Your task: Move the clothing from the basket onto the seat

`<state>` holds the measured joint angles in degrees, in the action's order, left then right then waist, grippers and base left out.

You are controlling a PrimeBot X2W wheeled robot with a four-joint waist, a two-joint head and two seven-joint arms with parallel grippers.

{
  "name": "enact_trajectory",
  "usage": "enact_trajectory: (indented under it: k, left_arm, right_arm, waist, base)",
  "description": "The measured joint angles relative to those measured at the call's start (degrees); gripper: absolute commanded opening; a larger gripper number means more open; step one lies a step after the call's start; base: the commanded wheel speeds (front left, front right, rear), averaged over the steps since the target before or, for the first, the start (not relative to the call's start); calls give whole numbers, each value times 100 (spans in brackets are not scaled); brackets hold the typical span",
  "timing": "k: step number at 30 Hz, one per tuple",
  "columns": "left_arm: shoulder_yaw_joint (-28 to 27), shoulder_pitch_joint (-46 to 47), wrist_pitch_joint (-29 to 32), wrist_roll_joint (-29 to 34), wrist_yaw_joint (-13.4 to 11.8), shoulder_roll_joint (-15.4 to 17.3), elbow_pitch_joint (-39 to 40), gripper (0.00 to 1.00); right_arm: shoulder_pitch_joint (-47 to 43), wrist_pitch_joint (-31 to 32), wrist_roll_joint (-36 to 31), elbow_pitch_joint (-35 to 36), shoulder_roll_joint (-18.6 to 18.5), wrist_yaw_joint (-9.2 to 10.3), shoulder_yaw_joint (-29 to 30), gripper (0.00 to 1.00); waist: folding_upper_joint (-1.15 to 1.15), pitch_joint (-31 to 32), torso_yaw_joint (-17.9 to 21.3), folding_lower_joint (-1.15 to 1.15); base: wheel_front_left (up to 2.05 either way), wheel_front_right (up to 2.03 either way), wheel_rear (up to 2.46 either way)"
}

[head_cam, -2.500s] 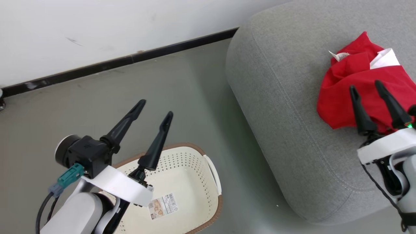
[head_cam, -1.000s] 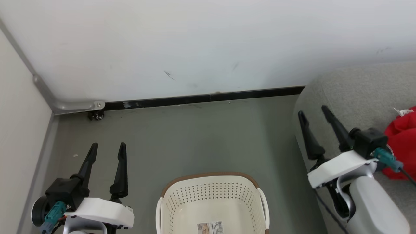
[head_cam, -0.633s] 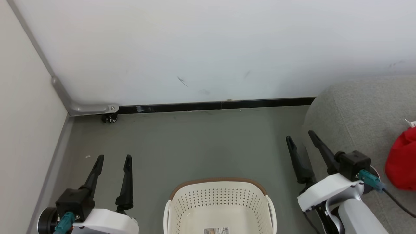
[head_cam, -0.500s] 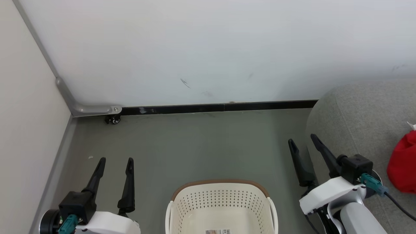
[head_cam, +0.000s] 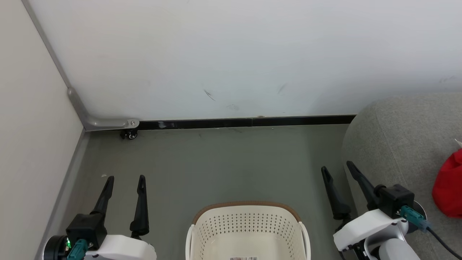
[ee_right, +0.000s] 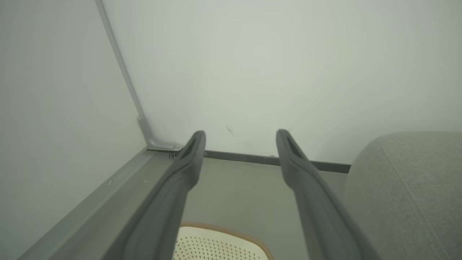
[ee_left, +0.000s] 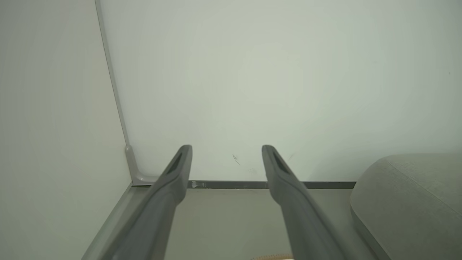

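Observation:
The cream-white basket [head_cam: 246, 209] with its brown rim stands on the floor at the bottom centre of the head view; the part of its inside that shows holds no fabric. Its rim [ee_right: 231, 230] also peeks in low in the right wrist view. Red clothing [head_cam: 448, 187] lies on the grey seat [head_cam: 397, 133] at the right edge. My left gripper [head_cam: 125, 178] hangs open to the left of the basket with nothing between its fingers. To the right of the basket, beside the seat's rounded edge, my right gripper [head_cam: 337, 167] is open and holds nothing too.
A white wall with a black baseboard [head_cam: 245, 122] runs across the back. A second wall and a grey metal rail [head_cam: 77, 104] close off the left corner, with a small caster [head_cam: 130, 135] at its foot. Grey floor [head_cam: 216, 162] lies between basket and wall.
The head camera has swung left away from the seat and tipped up slightly, so the basket and clothing slid right and down in the picture. Both grippers have stayed at about the same height, still open.

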<state>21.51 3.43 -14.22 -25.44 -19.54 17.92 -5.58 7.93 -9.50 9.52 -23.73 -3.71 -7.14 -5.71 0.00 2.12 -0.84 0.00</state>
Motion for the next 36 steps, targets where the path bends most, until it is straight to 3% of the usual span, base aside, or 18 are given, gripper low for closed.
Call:
enact_trajectory:
  k: [36]
  left_arm:
    - [102, -1, 0, 255, -93, -60, -211, 100]
  right_arm:
    - [-605, 352, -78, 757, 74, 0, 153, 100]
  waist:
    - [0, -69, 264, 0]
  base:
    - [0, 0, 0]
